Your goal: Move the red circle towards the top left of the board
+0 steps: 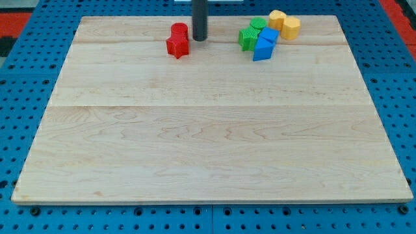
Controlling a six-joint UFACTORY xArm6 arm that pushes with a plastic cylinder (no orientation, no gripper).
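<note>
My tip [199, 39], a bare rod tool with nothing to spread or pinch, is standing at the upper middle of the frame, just right of the red circle [179, 30]. The red star [177, 46] is sitting against the circle's lower side. Pushing left and slightly upward should be keeping the star clear. The wooden bench [208, 143] is lying flat over blue pegboard [13, 78].
</note>
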